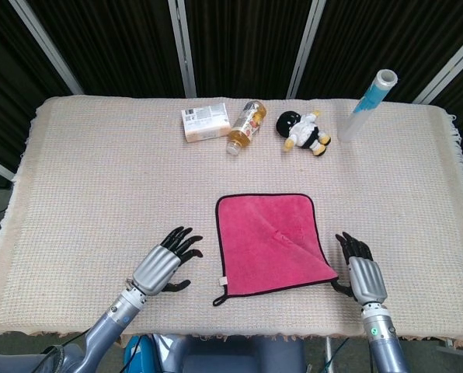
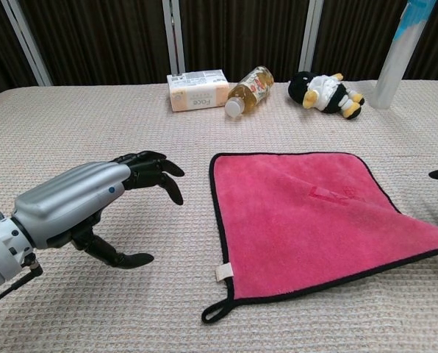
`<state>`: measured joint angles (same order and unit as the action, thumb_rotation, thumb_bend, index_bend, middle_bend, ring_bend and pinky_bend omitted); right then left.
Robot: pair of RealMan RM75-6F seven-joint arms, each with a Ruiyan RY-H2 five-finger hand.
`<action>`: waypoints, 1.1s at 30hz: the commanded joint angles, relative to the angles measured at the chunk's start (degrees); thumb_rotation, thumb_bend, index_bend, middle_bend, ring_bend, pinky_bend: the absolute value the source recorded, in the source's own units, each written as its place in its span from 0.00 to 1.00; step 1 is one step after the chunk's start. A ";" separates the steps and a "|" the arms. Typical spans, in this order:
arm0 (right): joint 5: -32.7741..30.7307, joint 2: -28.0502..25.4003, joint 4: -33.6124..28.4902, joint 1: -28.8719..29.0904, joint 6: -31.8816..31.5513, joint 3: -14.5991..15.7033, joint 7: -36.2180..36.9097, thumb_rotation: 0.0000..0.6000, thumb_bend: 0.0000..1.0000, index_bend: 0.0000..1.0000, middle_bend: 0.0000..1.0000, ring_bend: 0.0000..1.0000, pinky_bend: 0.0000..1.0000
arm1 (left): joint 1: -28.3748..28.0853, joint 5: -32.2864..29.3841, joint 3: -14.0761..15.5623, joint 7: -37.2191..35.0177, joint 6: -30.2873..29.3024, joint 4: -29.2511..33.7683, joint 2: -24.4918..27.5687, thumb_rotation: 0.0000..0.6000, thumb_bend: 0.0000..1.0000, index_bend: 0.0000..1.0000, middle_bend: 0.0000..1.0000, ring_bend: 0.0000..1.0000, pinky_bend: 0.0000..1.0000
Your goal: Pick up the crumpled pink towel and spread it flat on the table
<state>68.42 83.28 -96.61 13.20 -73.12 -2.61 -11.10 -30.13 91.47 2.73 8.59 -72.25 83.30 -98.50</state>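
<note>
Since the pink towel (image 1: 272,242) lies flat below the bottle (image 1: 245,126), soft and limp (corners grip best), my left hand (image 1: 163,263) and right hand (image 1: 361,271) flank it, fingers spread, holding nothing.

A pink towel (image 2: 318,220) lies spread flat at center right of the frame on the woven table cover (image 2: 94,132), its hanging loop at lower center. The left hand (image 2: 94,202), fingers apart and holding nothing, hovers at lower left, beside the towel's edge.
</note>
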 commanded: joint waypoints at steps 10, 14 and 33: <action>-0.40 -2.67 -0.14 -0.35 1.41 0.51 -0.66 1.00 0.28 0.00 0.00 0.00 0.00 | -0.16 0.21 -0.28 1.39 1.52 1.68 0.33 1.00 0.24 0.29 0.11 0.00 0.00; -0.34 -4.63 -1.87 -0.27 2.95 1.85 -2.03 1.00 0.24 0.00 0.00 0.00 0.00 | -0.15 0.32 -0.41 1.88 1.78 2.03 0.36 1.00 0.24 0.29 0.11 0.00 0.00; 2.20 -8.17 -5.70 -2.53 -2.38 1.68 -4.53 1.00 0.24 0.00 0.00 0.00 0.00 | -1.32 0.70 -0.51 2.87 5.16 4.22 1.88 1.00 0.59 0.26 0.11 0.00 0.02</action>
<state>70.16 75.53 -101.99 10.93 -74.84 -0.64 -16.02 -31.02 91.97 2.22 11.14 -67.63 87.06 -96.79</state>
